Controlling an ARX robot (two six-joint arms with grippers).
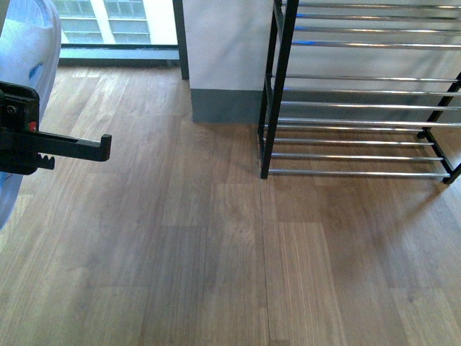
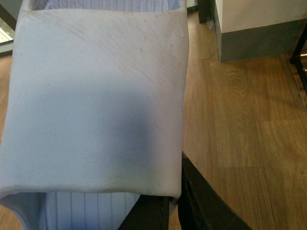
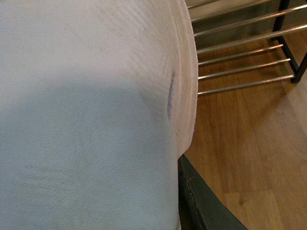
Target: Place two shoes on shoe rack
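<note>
The left gripper (image 1: 79,151) reaches in from the left edge of the front view, held level above the wooden floor (image 1: 216,252), its black fingers pointing forward, away from the camera. One long straight finger (image 1: 86,146) stretches out with a squared tip, and a shorter toothed piece sits just beneath it near the body; the jaws are pressed together. In the left wrist view a large white, softly textured surface (image 2: 96,96) fills most of the picture, with a ribbed white part at its near edge, and dark finger parts (image 2: 201,201) lie just beside and under it; it is part of one of the shoes. The right wrist view is likewise filled by a white textured surface (image 3: 86,115), with a dark finger edge (image 3: 201,201) below it, and the right gripper is almost shut, most likely holding the white thing. The shoe rack (image 1: 277,94) stands at the upper right of the front view, its black tube frame upright on the floor against the pale wall (image 1: 223,43), its silver bars running level in several tiers. No shoe rests on any bar that shows. A bluish-white shoe is held at the far left in the gripper.
</note>
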